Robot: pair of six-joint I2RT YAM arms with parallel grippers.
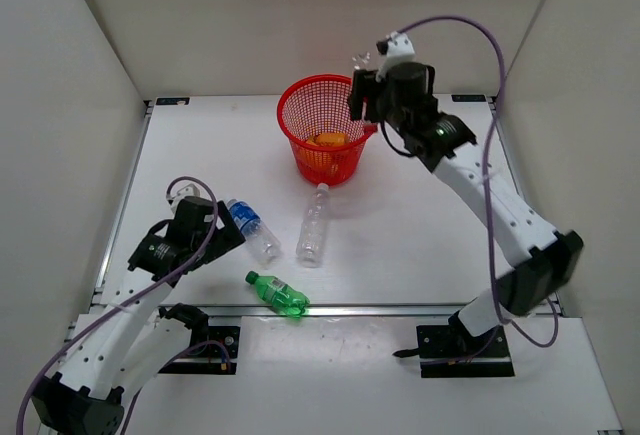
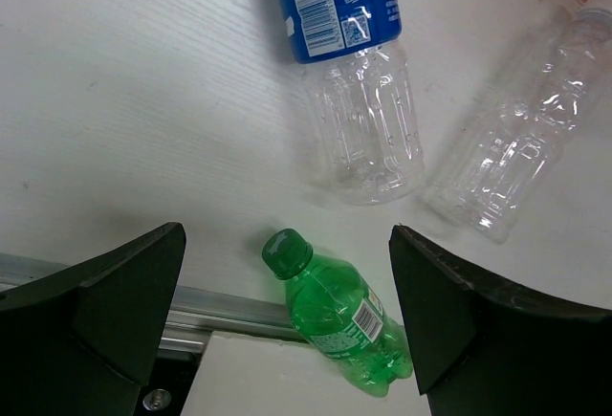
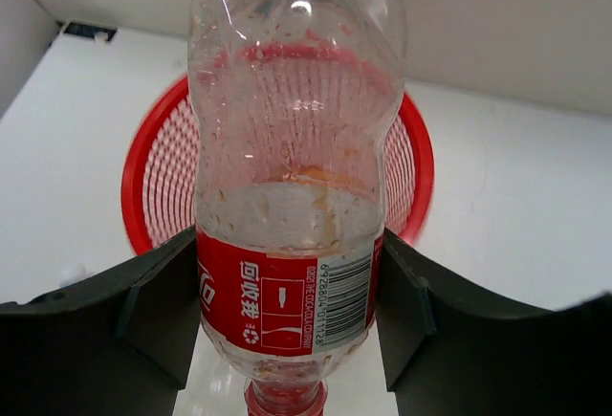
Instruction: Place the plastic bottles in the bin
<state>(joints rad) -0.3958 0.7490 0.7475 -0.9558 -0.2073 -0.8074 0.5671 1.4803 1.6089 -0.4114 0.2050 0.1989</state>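
Right gripper (image 3: pixel 287 306) clamps the red-labelled bottle (image 3: pixel 292 129) at its label (cap away from the wrist camera), holding it at the rim of the red bin (image 1: pixel 300 95), where an orange bottle (image 1: pixel 328 140) lies. Left gripper (image 2: pixel 287 244), jaws wide and holding nothing, hangs over the green bottle (image 2: pixel 339 325), blue-labelled bottle (image 2: pixel 354 100) and clear bottle (image 2: pixel 507 158) lying on the table (image 2: pixel 115 100).

We count one round red plastic mesh bin (image 1: pixel 300 160), four plastic bottles outside it, one clear blue-labelled bottle (image 1: pixel 251 228), one plain clear bottle (image 1: pixel 313 227), one green bottle (image 1: pixel 278 294), one clear red-labelled bottle (image 3: pixel 287 244), orange bottles (image 1: pixel 328 141) inside, number unclear to us.
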